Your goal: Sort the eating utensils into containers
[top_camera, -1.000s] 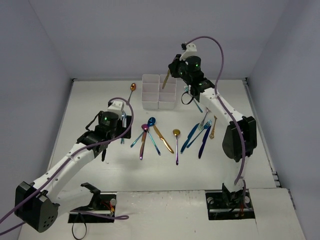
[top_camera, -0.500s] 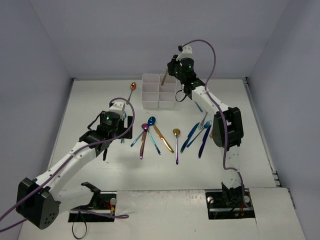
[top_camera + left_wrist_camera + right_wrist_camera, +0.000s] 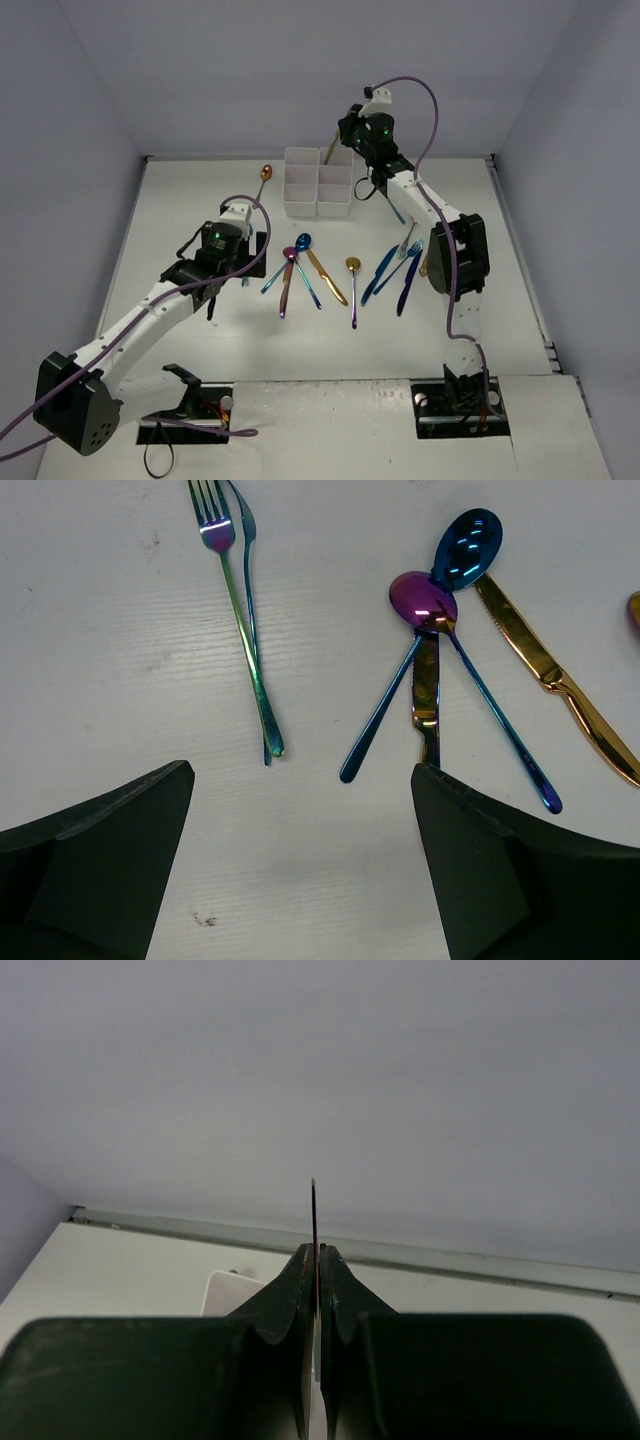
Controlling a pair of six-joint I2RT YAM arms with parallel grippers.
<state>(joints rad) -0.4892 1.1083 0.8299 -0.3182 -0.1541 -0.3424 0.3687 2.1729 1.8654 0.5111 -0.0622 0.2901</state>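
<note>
Utensils [image 3: 304, 242] are mostly scattered on the worktop [image 3: 200, 200] in front of the white containers [image 3: 300, 208]. My right jaws are clamped tight on a gold utensil [image 3: 329, 162] over the containers. My left jaws gape wide, empty, above a rainbow fork [image 3: 236, 600].

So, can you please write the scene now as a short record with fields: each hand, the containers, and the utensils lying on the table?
left hand: open, holding nothing, over the table near an iridescent fork
right hand: shut on a thin gold utensil
held utensil position: at the far right compartment; whether its lower end is inside is unclear
containers: white block, six open compartments
on table: gold spoon left of the containers; purple spoon, blue spoon, gold knife grouped in the middle
</note>
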